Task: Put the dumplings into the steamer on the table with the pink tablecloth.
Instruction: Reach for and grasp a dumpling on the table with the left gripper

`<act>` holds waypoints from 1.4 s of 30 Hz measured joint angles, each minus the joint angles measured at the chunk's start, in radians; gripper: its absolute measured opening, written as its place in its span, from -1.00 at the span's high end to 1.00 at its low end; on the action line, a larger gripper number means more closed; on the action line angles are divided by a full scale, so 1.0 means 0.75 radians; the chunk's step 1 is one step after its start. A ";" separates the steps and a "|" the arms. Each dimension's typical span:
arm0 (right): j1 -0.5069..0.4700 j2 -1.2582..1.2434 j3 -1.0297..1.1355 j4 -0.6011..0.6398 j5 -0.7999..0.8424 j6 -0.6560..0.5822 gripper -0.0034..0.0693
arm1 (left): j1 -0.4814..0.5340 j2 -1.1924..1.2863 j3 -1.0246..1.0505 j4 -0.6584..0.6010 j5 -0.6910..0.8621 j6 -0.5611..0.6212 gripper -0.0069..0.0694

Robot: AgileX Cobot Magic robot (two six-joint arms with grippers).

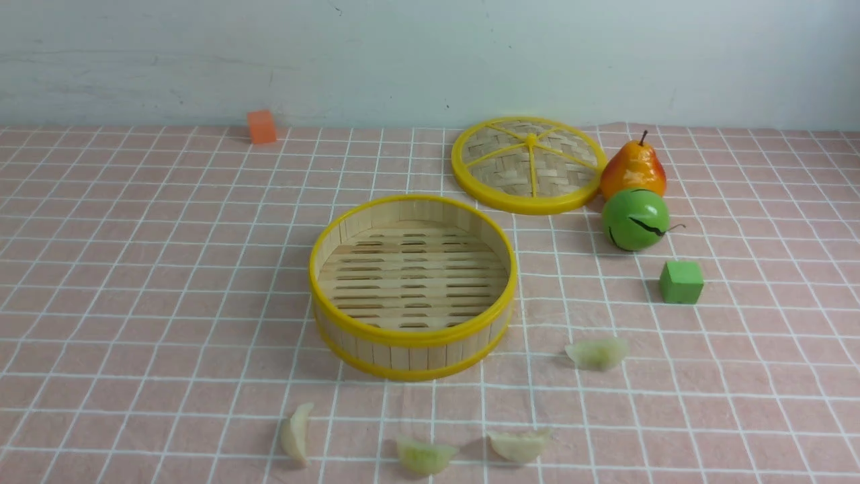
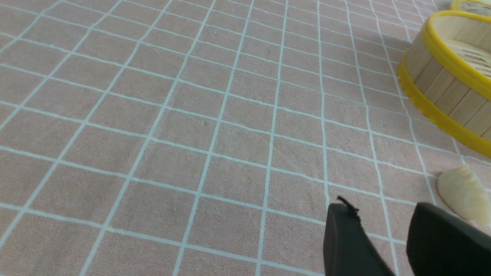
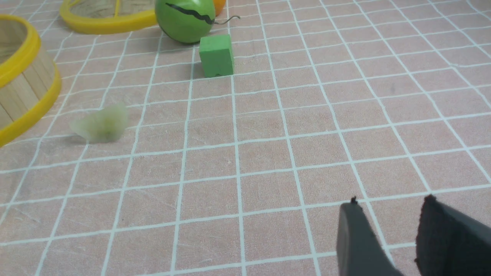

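Since all four dumplings lie on the cloth and none in the steamer, you have the whole job ahead of you. Three sit in a loose row on the near side of the steamer. The fourth dumpling lies apart, off the steamer's right side, between it and the green cube.

The steamer stands open and empty mid-worktop. Its lid is laid flat behind it to the right, so nothing bars a drop from above.

Your left hand hangs low over bare cloth, fingers spread with nothing between them. One dumpling is just beside it, likely the row's left end, so that looks like the natural first pick. Your right hand is spread and empty too. The fourth dumpling is well ahead of it, near the steamer wall, and probably falls to that side.

The pear and green ball crowd the lid's right edge. The orange cube sits far back by the wall. All of these are clear of your likely paths.

The dumplings look soft and slippery, so a gentle pinch seems wise.
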 joint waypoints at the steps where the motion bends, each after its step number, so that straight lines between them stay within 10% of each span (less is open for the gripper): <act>1: 0.000 0.000 0.000 0.000 0.000 0.000 0.25 | 0.000 0.000 0.000 0.000 0.000 0.000 0.20; 42: 0.000 0.000 0.000 -0.002 0.000 0.000 0.25 | 0.135 0.000 0.000 -0.001 0.008 0.000 0.20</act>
